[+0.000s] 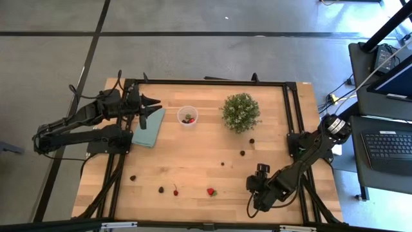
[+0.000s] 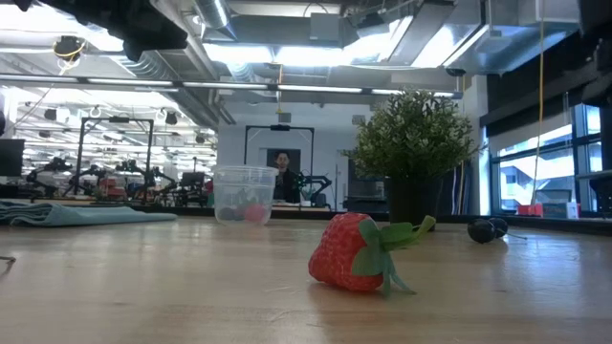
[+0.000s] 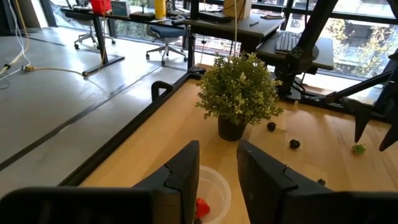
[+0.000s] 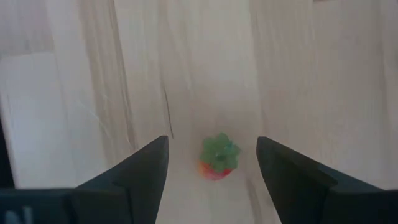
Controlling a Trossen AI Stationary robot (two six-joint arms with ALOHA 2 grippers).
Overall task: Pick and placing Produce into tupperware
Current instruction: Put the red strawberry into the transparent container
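Strawberry (image 4: 217,157) lies between the right gripper's (image 4: 211,168) spread jaws; left gripper (image 3: 217,171), jaws apart and empty, hangs by the cup (image 1: 187,116).

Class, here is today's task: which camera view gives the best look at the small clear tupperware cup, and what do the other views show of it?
The high view shows the tupperware best: its whole round rim and the pieces inside, between the teal cloth and the plant. The low view shows only its side, far off; the left wrist view shows part of its rim behind the fingers; the right wrist view misses it.

Tupperware (image 1: 187,116) between cloth (image 1: 149,127) and plant (image 1: 241,112) — produce (image 1: 210,191) scattered nearer the front edge
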